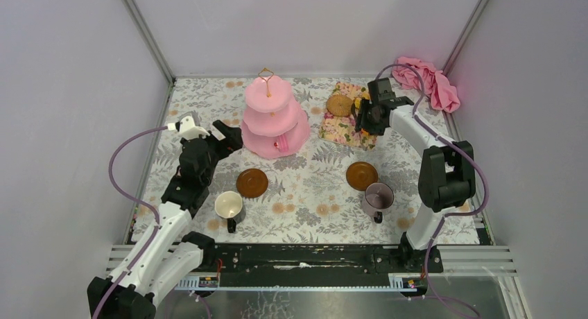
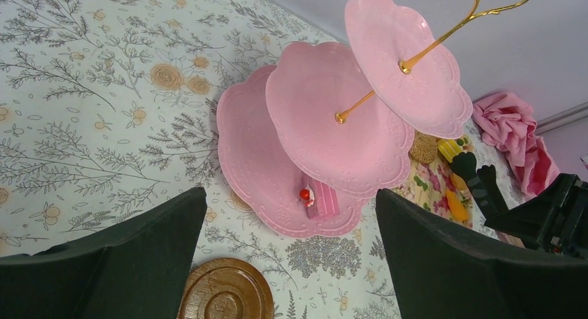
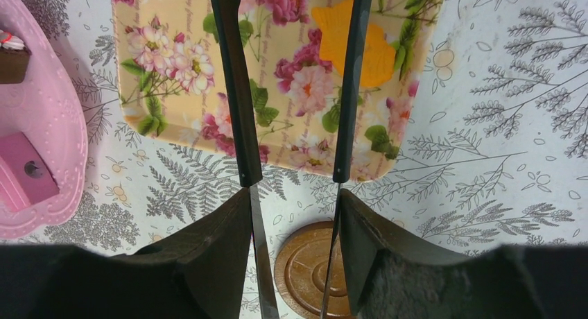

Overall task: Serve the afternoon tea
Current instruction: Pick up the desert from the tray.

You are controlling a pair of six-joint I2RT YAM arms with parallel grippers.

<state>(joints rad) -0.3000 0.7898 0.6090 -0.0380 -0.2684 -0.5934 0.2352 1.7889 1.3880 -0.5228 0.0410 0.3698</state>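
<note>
right claw (image 3: 295,208) clamping black tongs (image 3: 236,90), their tips cut off above, left claw (image 2: 290,201) wide open

Free lane on table (image 1: 305,194) between left saucer (image 1: 252,182) and right saucer (image 1: 362,175). Cake stand (image 1: 275,121) blocks rear centre, narrow gap to floral tray (image 1: 344,118). White mug (image 1: 229,206) and purple mug (image 1: 378,195) flank near edge.
</note>
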